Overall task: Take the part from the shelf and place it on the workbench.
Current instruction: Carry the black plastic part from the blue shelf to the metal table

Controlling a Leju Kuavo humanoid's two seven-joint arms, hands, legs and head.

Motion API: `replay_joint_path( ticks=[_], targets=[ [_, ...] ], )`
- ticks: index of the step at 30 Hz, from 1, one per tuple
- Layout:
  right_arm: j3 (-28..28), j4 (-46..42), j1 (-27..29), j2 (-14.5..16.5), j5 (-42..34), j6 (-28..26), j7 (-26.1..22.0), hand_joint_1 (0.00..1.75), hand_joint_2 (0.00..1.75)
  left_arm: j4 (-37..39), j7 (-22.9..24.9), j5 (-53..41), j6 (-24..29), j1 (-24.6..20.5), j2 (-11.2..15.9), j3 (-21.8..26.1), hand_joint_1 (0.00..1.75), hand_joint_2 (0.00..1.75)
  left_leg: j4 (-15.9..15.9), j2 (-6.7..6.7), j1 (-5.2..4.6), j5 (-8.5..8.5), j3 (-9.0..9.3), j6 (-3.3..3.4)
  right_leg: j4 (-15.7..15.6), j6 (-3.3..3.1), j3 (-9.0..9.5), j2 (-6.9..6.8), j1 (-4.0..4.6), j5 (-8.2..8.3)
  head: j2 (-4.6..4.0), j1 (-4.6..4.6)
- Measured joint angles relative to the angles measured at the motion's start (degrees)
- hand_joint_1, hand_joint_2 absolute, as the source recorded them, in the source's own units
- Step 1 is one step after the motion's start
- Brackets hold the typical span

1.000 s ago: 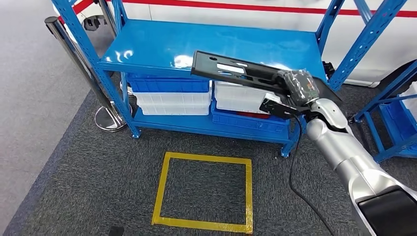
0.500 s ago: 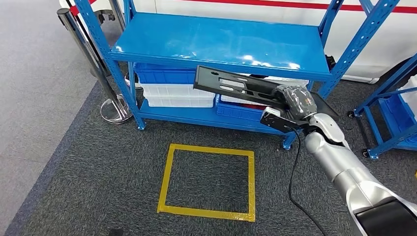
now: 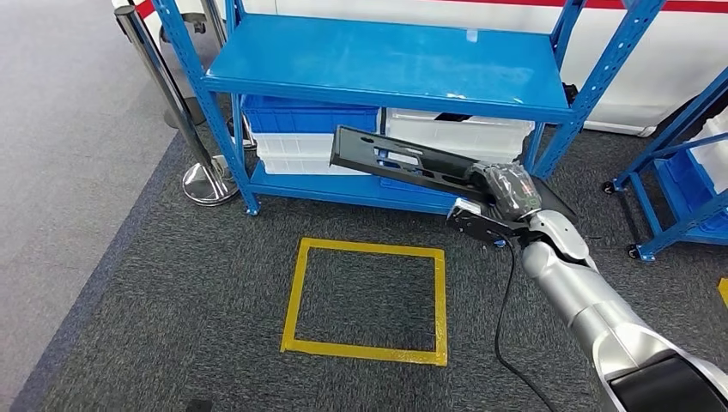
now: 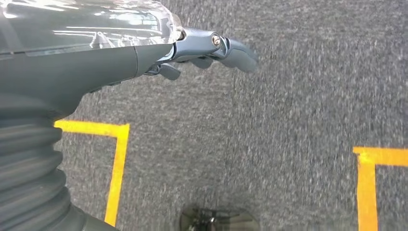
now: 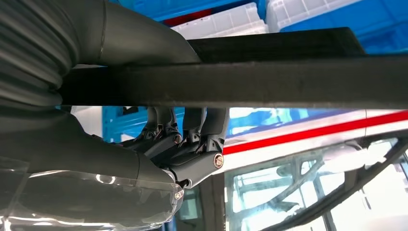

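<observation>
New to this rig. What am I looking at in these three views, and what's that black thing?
It is a two-armed humanoid robot. The wide picture comes from its head, looking forward and down; the other two come from cameras at its wrists.

In the head view, the right hand grips a long flat black part, held out in front of a blue shelf that has blue and white bins on its lower level. On the grey carpet is a yellow tape square.

The right wrist view shows the same part close up, fingers wrapped around it. The left wrist view shows the left hand holding nothing above the carpet.

Black part [image 3: 403, 163], blue shelf [image 3: 386, 60], yellow-taped square [image 3: 369, 300]
</observation>
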Motion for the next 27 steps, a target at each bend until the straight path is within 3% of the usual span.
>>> replay_joint_path(
  ticks=[1,2,4,5,6,8,9,11,12,13,15,16,17,18,20,21,22,23,24,25,27],
  targets=[
    [-0.1,0.1,0.1,0.2,-0.3,0.0,-0.3,1.75,1.75,0.0,0.0,0.1,0.1,0.1,0.0,0.0,0.0,1.75,0.6,-0.11,0.0,-1.12,-0.43,-0.36,-0.4,-0.42,-0.48,-0.15,-0.18,0.74,0.0,0.0],
    [-0.3,0.2,0.3,0.4,-0.6,-0.1,-0.6,1.75,1.75,0.0,0.0,0.1,0.1,0.2,0.0,0.0,0.0,1.75,2.4,-0.21,0.05,-3.42,-1.07,-0.7,-0.7,-0.82,-1.14,-0.3,-0.39,1.63,0.0,0.0],
    [-0.6,0.4,0.6,0.7,-1.2,-0.2,-1.1,1.75,1.75,0.0,0.0,0.2,0.2,0.2,0.0,0.0,0.0,1.75,9.2,-0.23,0.44,-9.64,-2.6,-1.33,-0.8,-1.31,-2.87,-0.4,-0.52,3.27,0.0,0.0],
    [-0.8,0.5,0.8,0.7,-1.6,-0.3,-1.3,1.75,1.75,0.0,0.0,0.2,0.2,0.2,0.1,0.0,0.0,1.75,12.9,-0.22,0.7,-11.48,-3.03,-1.62,-0.8,-1.29,-3.84,-0.4,-0.54,4.03,0.0,0.0],
    [-1.0,0.6,1.0,0.7,-1.9,-0.4,-1.5,1.75,1.75,0.0,0.0,0.2,0.2,0.2,0.1,0.0,0.0,1.75,15.6,-0.21,0.94,-11.81,-2.92,-1.91,-0.7,-1.19,-4.82,-0.39,-0.58,4.76,0.0,0.0],
    [-1.6,0.7,1.4,0.6,-2.8,-0.9,-2.0,1.75,1.75,0.0,0.0,0.1,0.2,0.2,0.2,0.0,0.0,1.75,15.6,-0.2,1.37,-9.21,-0.33,-2.35,-0.4,-0.79,-6.78,-0.39,-0.75,6.1,0.0,0.0],
    [-2.0,0.8,1.7,0.5,-3.2,-1.2,-2.3,1.75,1.75,0.0,-0.1,0.0,0.2,0.2,0.2,0.0,0.0,1.75,12.8,-0.21,1.54,-8.02,2.4,-2.44,-0.1,-0.5,-7.69,-0.38,-0.85,6.72,0.0,0.0],
    [-2.9,0.7,2.2,0.2,-4.0,-1.7,-2.8,1.75,1.75,0.0,-0.2,-0.1,0.2,0.1,0.2,0.0,0.0,1.75,4.6,-0.32,1.55,-9.02,8.62,-2.27,0.3,0.2,-9.04,-0.41,-0.96,7.81,0.0,0.01],
    [-3.3,0.6,2.3,0.0,-4.4,-1.8,-3.1,1.75,1.75,0.0,-0.3,-0.2,0.2,0.0,0.2,0.0,0.0,1.75,1.5,-0.43,1.4,-9.94,10.58,-1.96,0.3,0.6,-9.3,-0.46,-1.0,8.4,0.0,0.03],
    [-3.7,0.5,2.4,-0.2,-4.6,-2.0,-3.2,1.75,1.75,0.0,-0.4,-0.3,0.2,0.0,0.2,0.0,0.0,1.75,-0.4,-0.51,1.15,-10.7,11.38,-1.59,0.0,1.0,-9.43,-0.48,-1.0,8.97,0.0,0.03],
    [-4.1,0.5,2.6,-0.6,-4.7,-2.3,-3.1,1.75,1.75,0.0,-0.6,-0.2,0.2,0.0,0.2,0.0,0.0,1.75,-1.0,-0.49,1.0,-9.88,10.81,-0.59,-0.5,1.84,-9.59,-0.46,-1.16,10.07,0.0,0.05],
    [-4.2,0.5,2.6,-0.8,-4.5,-2.3,-3.0,1.75,1.75,0.0,-0.7,0.0,0.1,0.0,0.2,0.0,0.0,1.75,-1.3,-0.37,1.03,-9.35,10.47,-0.08,-0.3,2.15,-9.97,-0.39,-1.24,9.5,0.0,0.05],
    [-4.3,0.5,2.7,-1.1,-4.2,-2.4,-2.7,1.75,1.75,0.0,-0.8,0.1,0.0,0.0,0.2,0.0,0.0,1.75,-1.4,-0.26,1.11,-8.59,9.99,0.42,0.8,2.36,-10.48,-0.32,-1.32,7.76,0.0,0.06],
    [-4.4,0.6,2.5,-1.4,-3.7,-2.5,-2.2,1.75,1.75,0.0,-0.9,0.3,-0.1,0.0,0.2,0.0,0.0,1.75,-1.5,-0.16,1.14,-7.83,9.42,0.8,3.0,2.47,-11.2,-0.23,-1.37,5.0,0.0,0.06],
    [-4.4,0.5,1.9,-1.8,-2.7,-2.7,-0.9,1.75,1.75,0.0,-1.3,0.5,-0.1,0.1,0.2,0.0,0.0,1.75,-1.4,-0.08,0.95,-6.55,7.99,1.18,10.0,2.65,-12.94,-0.08,-1.32,-0.82,0.0,0.06],
    [-4.5,0.5,1.3,-2.0,-2.3,-2.5,-0.1,1.75,1.75,0.0,-1.5,0.7,-0.2,0.1,0.3,0.0,0.0,1.75,-1.4,-0.05,0.87,-6.0,7.22,1.2,13.6,2.75,-13.62,-0.04,-1.31,-2.03,0.0,0.06],
    [-4.5,0.4,0.7,-2.3,-2.0,-2.3,0.8,1.75,1.75,0.0,-1.6,0.8,-0.2,0.1,0.3,0.0,0.0,1.75,-1.2,-0.03,0.82,-5.48,6.44,1.16,16.0,2.82,-13.7,-0.02,-1.31,-1.78,0.0,0.06],
    [-4.6,0.2,0.0,-2.6,-1.7,-2.0,1.6,1.75,1.75,0.0,-1.8,1.0,-0.3,0.1,0.4,0.0,0.0,1.75,-1.1,0.14,0.8,-5.06,5.69,1.09,16.7,2.84,-12.92,-0.04,-1.32,-0.54,0.0,0.05],
    [-4.7,0.0,-0.8,-2.9,-1.5,-1.8,2.3,1.75,1.75,0.0,-1.9,1.1,-0.3,0.1,0.4,0.0,0.0,1.75,-0.8,0.32,0.8,-4.73,5.05,0.98,14.9,2.79,-10.99,-0.21,-1.32,1.04,0.0,0.06],
    [-4.9,-0.3,-1.7,-3.2,-1.3,-1.8,2.8,1.75,1.75,0.0,-2.0,1.1,-0.4,0.1,0.4,0.0,0.0,1.75,-0.4,0.52,0.78,-4.53,4.52,0.84,11.3,2.66,-8.21,-0.94,-1.26,1.92,0.0,0.05],
    [-5.3,-1.1,-3.5,-3.7,-1.1,-1.9,3.4,1.75,1.75,0.0,-2.1,1.2,-0.4,0.2,0.4,0.0,0.0,1.75,0.3,1.03,0.52,-4.36,3.87,0.39,3.9,2.07,-3.2,-2.93,-0.67,1.29,0.0,0.04]
  ],
)
